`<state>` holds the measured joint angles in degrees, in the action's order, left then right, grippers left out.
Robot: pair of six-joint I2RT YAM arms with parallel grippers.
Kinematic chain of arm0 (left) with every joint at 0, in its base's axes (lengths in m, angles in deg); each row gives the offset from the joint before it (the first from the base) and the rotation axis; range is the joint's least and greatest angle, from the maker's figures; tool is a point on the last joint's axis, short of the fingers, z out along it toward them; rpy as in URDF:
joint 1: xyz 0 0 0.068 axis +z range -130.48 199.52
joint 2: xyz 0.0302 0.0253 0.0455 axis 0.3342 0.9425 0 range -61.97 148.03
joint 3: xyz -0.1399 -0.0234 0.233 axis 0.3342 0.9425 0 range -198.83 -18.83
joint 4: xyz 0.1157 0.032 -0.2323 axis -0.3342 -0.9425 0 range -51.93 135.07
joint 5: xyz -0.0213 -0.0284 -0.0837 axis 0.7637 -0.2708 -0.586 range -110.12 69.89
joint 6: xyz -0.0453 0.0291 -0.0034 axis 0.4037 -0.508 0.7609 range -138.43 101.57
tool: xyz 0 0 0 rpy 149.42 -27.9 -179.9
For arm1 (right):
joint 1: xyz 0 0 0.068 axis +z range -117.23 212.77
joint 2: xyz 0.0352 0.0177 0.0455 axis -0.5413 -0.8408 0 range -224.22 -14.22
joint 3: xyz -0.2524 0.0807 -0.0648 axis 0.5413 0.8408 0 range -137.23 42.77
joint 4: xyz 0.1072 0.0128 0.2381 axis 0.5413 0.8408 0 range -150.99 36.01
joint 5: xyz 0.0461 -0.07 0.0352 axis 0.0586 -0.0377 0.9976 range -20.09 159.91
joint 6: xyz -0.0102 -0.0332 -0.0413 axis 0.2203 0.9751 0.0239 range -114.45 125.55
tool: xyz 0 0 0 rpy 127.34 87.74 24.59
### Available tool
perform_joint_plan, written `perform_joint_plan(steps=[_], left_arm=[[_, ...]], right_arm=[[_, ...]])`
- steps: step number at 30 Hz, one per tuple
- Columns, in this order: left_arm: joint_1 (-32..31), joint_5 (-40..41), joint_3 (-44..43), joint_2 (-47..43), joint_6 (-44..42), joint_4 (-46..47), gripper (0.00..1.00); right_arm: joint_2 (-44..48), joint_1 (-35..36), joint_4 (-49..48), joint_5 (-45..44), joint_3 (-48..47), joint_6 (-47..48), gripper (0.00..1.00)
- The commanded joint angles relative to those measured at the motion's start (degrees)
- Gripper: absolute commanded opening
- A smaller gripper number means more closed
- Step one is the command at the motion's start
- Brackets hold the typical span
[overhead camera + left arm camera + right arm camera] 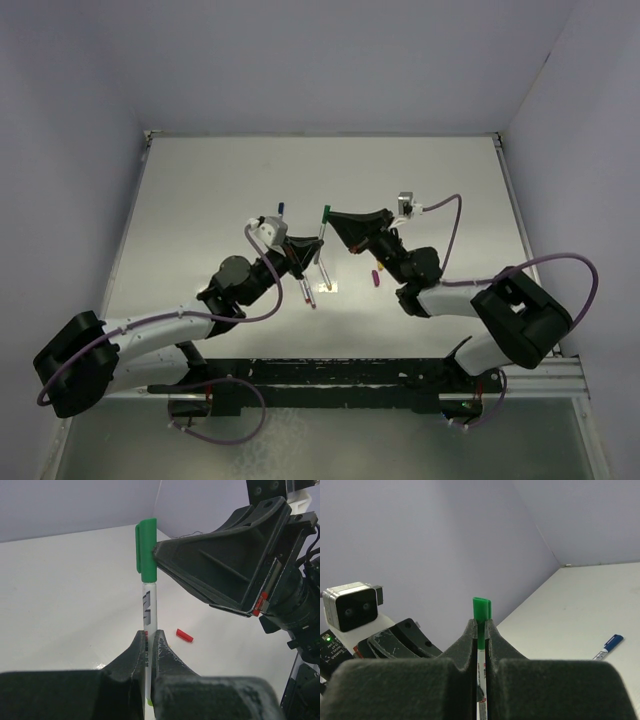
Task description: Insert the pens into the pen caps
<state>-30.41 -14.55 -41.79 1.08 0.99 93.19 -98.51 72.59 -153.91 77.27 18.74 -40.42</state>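
My left gripper (312,252) (148,641) is shut on the lower barrel of a whitish pen (321,238) (149,605) and holds it upright above the table. A green cap (326,212) (146,550) (481,612) sits on the pen's top end. My right gripper (333,216) (481,626) is closed around that green cap, whose top pokes out past the fingertips. Three bare pens (304,290) (325,277) lie on the table below the grippers. A magenta cap (374,279) and a yellow cap (184,635) lie loose to the right.
A pen with a blue cap (281,209) (607,646) lies on the table behind the left gripper. The left arm's white wrist camera (350,605) sits close to the right gripper. Side walls border the white table (430,190).
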Motion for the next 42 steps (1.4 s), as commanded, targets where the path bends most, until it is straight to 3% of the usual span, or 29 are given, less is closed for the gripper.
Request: perform_joint_plan(steps=[1, 12, 22, 25, 29, 34, 42], left_arm=[[0.6, 2.5, -7.6, -0.8, -4.1, 5.6, 0.0], [7.3, -3.5, -12.6, 1.9, -1.6, 4.8, 0.0], [7.7, -3.0, -11.0, 1.2, -3.1, -0.6, 0.0], [7.7, -2.4, -9.3, -0.1, -3.6, -3.8, 0.0], [7.7, -3.6, -6.9, -0.8, -3.9, -6.5, 0.0], [7.7, -8.4, -5.0, 0.1, -3.3, -6.7, 0.0], [7.7, -14.6, -3.1, 1.1, -3.5, -3.0, 0.0]], right_arm=[[-1.1, 0.9, 5.7, 7.7, -0.6, -0.9, 0.0], [0.5, 1.2, 17.3, 7.3, -0.9, 3.6, 0.0], [7.2, 1.2, 22.1, 0.8, 1.2, 6.0, 0.01], [11.5, 1.2, 25.4, -1.5, 0.7, 9.4, 0.25], [17.7, 1.2, 31.4, -5.5, -1.4, 15.1, 0.39], [22.2, 1.2, 36.4, -8.0, -6.7, 18.4, 0.45], [18.9, 1.2, 34.9, -7.9, -10.3, 16.7, 0.45]])
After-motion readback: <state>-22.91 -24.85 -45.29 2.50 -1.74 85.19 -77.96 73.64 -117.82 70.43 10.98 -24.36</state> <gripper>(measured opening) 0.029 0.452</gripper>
